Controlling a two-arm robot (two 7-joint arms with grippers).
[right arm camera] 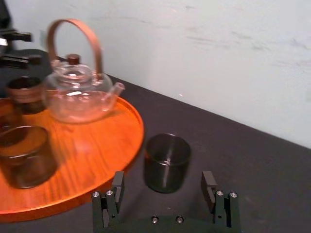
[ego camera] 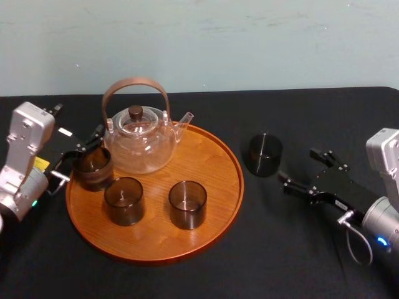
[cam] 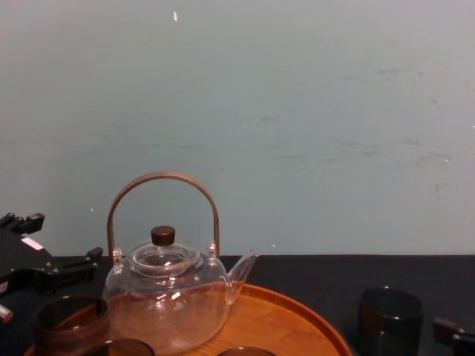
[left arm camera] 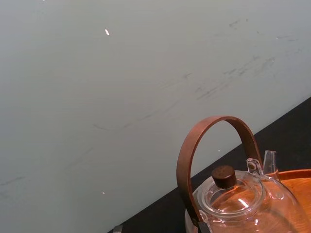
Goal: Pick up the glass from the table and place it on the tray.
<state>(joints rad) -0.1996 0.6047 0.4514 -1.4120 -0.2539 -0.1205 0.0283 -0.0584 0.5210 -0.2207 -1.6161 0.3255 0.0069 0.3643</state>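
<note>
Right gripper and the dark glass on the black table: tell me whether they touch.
Apart. The head view shows bare table between the right gripper and the glass; its jaws stand open, short of the glass.

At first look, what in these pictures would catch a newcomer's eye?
The glass teapot with an arched brown handle stands at the back of the wooden tray, three dark glasses near it. A lone dark glass sits on the black table right of the tray, the open right hand aimed at it. The open left hand is at the tray's left edge.
</note>
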